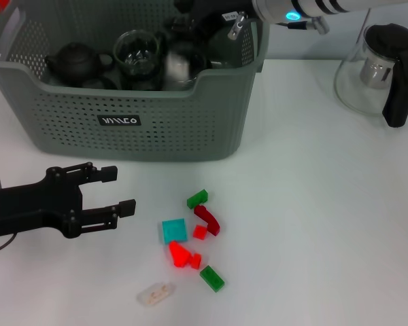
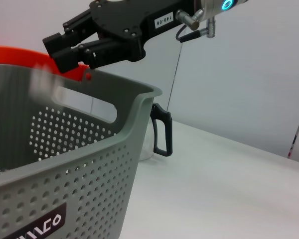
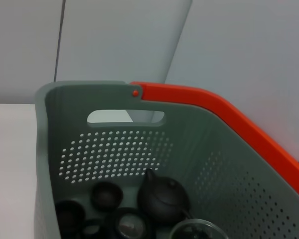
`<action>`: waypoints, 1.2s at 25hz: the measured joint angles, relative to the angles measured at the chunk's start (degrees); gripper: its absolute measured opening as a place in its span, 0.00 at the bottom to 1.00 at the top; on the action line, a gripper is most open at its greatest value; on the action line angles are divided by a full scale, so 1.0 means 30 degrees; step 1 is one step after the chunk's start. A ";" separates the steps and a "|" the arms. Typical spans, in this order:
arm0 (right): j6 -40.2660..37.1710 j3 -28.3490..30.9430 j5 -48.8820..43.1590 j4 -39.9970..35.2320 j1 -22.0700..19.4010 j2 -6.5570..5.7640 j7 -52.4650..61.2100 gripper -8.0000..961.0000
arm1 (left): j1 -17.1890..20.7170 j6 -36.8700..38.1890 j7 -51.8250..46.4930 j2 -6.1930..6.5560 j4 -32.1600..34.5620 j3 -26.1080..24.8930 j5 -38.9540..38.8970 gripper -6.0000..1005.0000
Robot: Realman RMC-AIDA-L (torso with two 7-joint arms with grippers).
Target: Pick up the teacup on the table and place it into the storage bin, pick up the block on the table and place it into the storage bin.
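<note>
Small plastic blocks [image 1: 194, 238] in red, green and teal lie scattered on the white table [image 1: 313, 204], in front of the grey-green perforated storage bin [image 1: 143, 115]. Left of the blocks, the black left gripper [image 1: 112, 190] lies low and level, jaws apart and empty. Over the bin's far side, the right gripper [image 2: 65, 47] hovers, fingers nearly together, empty. Inside the bin sit a dark teapot [image 1: 75, 61] and glass cups [image 1: 136, 53].

- The left gripper [image 1: 115, 189] lies low over the tabletop near its left edge, arm reaching in from the left side, its two black fingers [image 1: 103, 173] level and parted with nothing between them.
- The right gripper [image 2: 65, 47] hangs raised toward the tabletop's far edge (its fingers look close together, though the gap between them is hard to judge), white forearm [image 1: 313, 10] entering from the far right.
</note>
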 joint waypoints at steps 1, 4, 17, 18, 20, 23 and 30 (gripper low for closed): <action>0.0000 -0.0036 0.0000 -0.0017 -0.0012 -0.0006 0.0031 0.23 | 0.0000 0.0000 0.0000 -0.0001 0.0001 0.0000 0.0000 0.76; 0.0014 -0.0043 -0.0194 -0.0192 -0.0041 -0.0012 0.0432 0.36 | 0.0001 0.0000 -0.0001 -0.0002 0.0001 -0.0001 0.0001 0.76; -0.1071 -0.1778 -0.0824 -0.6339 -0.3881 0.0046 0.3002 0.93 | -0.0135 0.0006 -0.0060 0.0017 -0.0030 -0.0005 0.0005 0.76; -0.1341 -0.1802 -0.0808 -0.6882 -0.4225 0.0049 0.3082 0.94 | -0.0146 0.0003 -0.0061 0.0018 -0.0046 -0.0001 0.0006 0.76; -0.1609 -0.1873 -0.0706 -0.7740 -0.4848 0.0068 0.3115 0.94 | -0.0165 0.0001 -0.0060 0.0021 -0.0073 -0.0001 0.0005 0.76; -0.1452 -0.2020 0.0101 -0.8573 -0.5777 0.0079 0.3118 0.95 | -0.0190 -0.0004 -0.0061 0.0026 -0.0085 -0.0002 0.0005 0.76; -0.1673 -0.1312 0.2093 -0.8891 -0.6519 -0.0048 0.2931 0.95 | -0.0171 -0.0021 -0.0057 0.0027 -0.0087 0.0000 0.0005 0.76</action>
